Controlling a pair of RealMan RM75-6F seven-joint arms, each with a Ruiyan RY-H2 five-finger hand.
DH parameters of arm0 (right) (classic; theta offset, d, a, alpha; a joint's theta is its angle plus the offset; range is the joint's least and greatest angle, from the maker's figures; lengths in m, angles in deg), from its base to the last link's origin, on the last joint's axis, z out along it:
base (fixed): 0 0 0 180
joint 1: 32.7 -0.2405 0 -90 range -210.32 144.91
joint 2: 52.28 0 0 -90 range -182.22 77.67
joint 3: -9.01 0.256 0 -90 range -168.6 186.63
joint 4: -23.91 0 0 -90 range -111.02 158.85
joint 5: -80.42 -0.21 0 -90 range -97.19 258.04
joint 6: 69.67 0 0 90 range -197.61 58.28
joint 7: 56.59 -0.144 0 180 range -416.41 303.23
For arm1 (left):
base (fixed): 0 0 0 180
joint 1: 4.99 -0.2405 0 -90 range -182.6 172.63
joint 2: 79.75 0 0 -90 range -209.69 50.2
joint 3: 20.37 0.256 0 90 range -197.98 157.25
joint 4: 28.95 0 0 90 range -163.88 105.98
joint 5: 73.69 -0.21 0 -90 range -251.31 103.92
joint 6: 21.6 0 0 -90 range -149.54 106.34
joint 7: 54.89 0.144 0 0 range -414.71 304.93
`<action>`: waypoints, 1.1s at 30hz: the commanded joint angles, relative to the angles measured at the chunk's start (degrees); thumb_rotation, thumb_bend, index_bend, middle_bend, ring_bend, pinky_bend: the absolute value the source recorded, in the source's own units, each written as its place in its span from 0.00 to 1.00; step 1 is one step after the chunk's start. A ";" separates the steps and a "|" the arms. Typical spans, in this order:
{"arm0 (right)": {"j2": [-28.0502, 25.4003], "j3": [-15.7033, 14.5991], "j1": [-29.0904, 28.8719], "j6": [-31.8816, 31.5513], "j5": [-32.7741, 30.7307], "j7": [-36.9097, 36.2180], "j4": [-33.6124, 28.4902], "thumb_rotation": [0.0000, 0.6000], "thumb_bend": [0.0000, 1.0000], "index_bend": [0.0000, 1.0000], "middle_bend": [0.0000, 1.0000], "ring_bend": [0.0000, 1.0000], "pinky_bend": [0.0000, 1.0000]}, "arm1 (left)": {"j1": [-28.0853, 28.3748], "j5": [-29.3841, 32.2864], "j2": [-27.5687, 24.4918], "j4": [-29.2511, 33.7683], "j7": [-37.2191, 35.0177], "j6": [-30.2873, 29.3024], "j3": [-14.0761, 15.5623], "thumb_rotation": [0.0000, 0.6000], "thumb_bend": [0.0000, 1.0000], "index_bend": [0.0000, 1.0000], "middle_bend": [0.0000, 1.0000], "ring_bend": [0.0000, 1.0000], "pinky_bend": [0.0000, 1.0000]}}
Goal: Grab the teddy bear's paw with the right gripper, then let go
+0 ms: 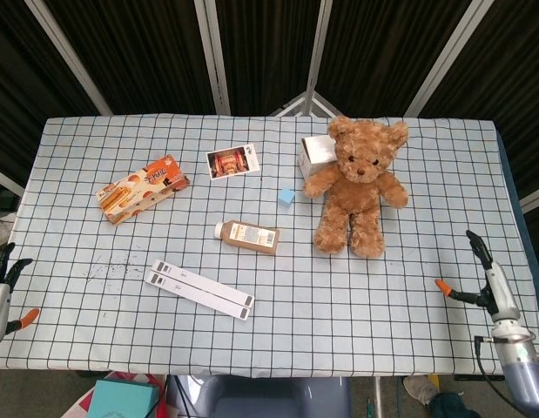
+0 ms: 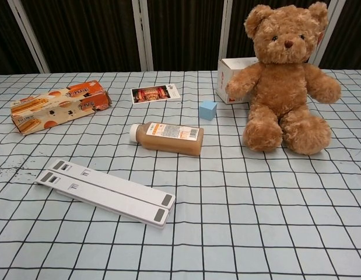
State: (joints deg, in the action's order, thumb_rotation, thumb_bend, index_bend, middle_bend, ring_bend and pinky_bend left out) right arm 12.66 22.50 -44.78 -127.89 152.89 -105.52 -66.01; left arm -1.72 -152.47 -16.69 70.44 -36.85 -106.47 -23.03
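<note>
bear waits, hands stay low

so the teddy bear (image 1: 358, 185) sits upright at the far right part of the table (image 1: 408, 287), on the checked cloth. i can see its paw (image 1: 314, 187) on the left side of the picture sticking out, with nothing touching it. a white box (image 1: 316, 151) stands right behind the bear, touching its back. a small blue cube (image 1: 286, 197) sits near that paw.

my right hand (image 1: 487, 283) is at the near right edge of the table, well apart from the bear. its fingers are spread, one dark finger up and an orange tip out to the side, and it holds nothing. my left hand (image 1: 1, 292) is at the near left edge. it holds nothing too, and its fingers look spread apart.

nearer the middle a brown bottle (image 1: 246, 236) lies on its side. two flat white bars (image 1: 198, 288) lie side by side closer to me. an orange snack box (image 1: 142, 187) lies at the left, and a photo card (image 1: 232, 162) lies flat further back.
</note>
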 commanded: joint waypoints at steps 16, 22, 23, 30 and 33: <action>9.57 7.75 -22.55 23.51 -25.40 10.29 17.48 1.00 0.22 0.00 0.08 0.01 0.00 | 0.41 2.88 -0.26 -0.30 0.04 0.78 -1.18 1.00 0.24 0.19 0.00 0.00 0.03; 12.55 7.62 -25.10 23.56 -29.74 15.64 22.03 1.00 0.22 0.03 0.12 0.03 0.00 | 0.50 3.64 -0.42 -0.28 -0.13 1.00 -1.42 1.00 0.24 0.19 0.00 0.00 0.03; 13.10 7.76 -25.33 23.48 -30.21 16.05 22.66 1.00 0.22 0.06 0.14 0.04 0.00 | 0.56 3.79 -0.39 -0.30 -0.07 1.12 -1.44 1.00 0.24 0.19 0.00 0.00 0.03; 16.89 8.01 -26.68 23.18 -31.91 19.25 27.05 1.00 0.22 0.21 0.25 0.11 0.00 | 0.91 4.38 -0.08 -0.36 0.75 1.57 -1.48 1.00 0.24 0.20 0.00 0.00 0.03; 18.14 8.35 -27.20 22.95 -32.40 20.50 28.34 1.00 0.22 0.21 0.25 0.11 0.00 | 1.00 4.72 0.03 -0.38 0.97 1.70 -1.53 1.00 0.24 0.20 0.00 0.00 0.03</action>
State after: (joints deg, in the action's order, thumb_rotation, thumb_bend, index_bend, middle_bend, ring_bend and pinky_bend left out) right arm 30.44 30.69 -71.73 -104.83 120.74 -85.37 -38.01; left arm -0.73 -147.76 -16.67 70.06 -35.90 -104.79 -24.55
